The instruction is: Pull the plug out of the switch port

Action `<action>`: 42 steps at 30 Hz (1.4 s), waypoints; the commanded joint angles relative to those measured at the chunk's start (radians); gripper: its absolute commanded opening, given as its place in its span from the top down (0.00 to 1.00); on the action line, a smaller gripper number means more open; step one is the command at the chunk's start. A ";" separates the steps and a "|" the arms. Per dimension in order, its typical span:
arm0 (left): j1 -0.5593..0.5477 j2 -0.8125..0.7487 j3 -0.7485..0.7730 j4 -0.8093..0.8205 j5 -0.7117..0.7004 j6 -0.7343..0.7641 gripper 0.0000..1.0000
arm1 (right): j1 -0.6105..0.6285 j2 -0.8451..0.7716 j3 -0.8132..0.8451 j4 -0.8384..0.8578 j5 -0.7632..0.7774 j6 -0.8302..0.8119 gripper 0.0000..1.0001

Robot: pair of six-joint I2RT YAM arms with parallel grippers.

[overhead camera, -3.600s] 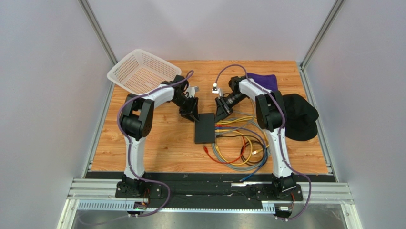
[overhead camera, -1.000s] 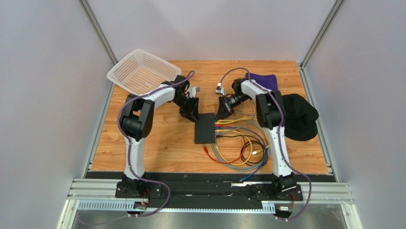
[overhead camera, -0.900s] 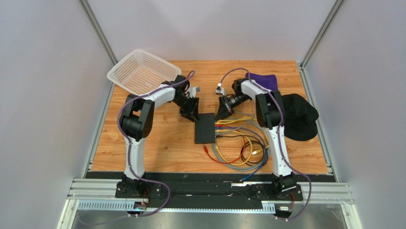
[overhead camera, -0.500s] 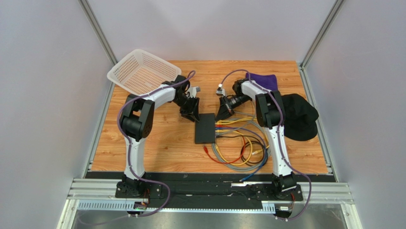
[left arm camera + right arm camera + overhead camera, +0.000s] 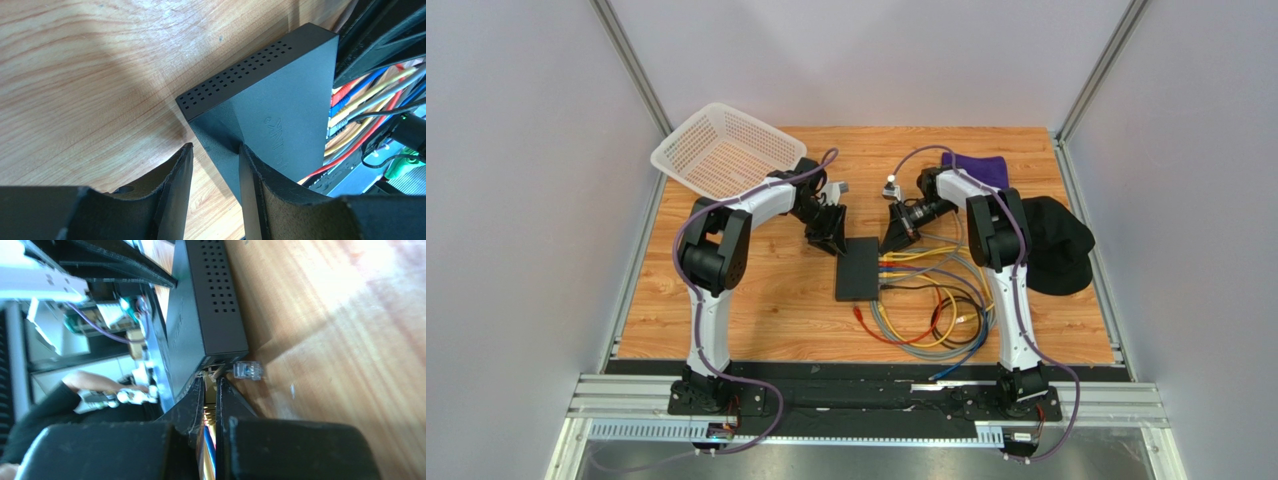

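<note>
Switch: flat and matte black, near the middle of the bench, long sides running near to far, socket row facing the right edge.
Left tool: fingers apart, straddling the switch's far-left corner, with the vented end wall just beyond the tips.
Right tool: fingers drawn to a thin slit, tips at the far end of the socket row, closed at the plug seated there; yellow and blue cable visible through the slit.
Loose plug: clear, lying on the wood just beside the switch's far-right corner, outside any socket.
Cables: yellow, red, blue, grey and black, fanning out from the socket row toward the right edge, then looping back toward the near edge.
Basket: white mesh, tilted, at the far-left corner.
Cloth: purple, bunched by the far edge, right of centre.
Cap: black, against the right edge.
</note>
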 commanded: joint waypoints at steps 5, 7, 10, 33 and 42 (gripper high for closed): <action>-0.026 0.054 -0.009 -0.042 -0.118 0.065 0.53 | -0.036 0.131 0.201 -0.480 -0.024 -0.473 1.00; -0.028 0.055 -0.006 -0.042 -0.117 0.065 0.53 | -0.036 0.128 0.192 -0.455 0.002 -0.429 1.00; -0.029 0.057 -0.003 -0.044 -0.117 0.066 0.53 | -0.043 0.112 0.135 -0.277 0.116 -0.197 1.00; -0.043 0.077 0.031 -0.053 -0.104 0.079 0.53 | -0.082 -0.051 0.038 0.039 0.404 -0.021 1.00; -0.014 0.033 0.006 0.028 0.223 0.143 0.39 | -0.076 -0.007 0.034 0.035 0.325 0.057 1.00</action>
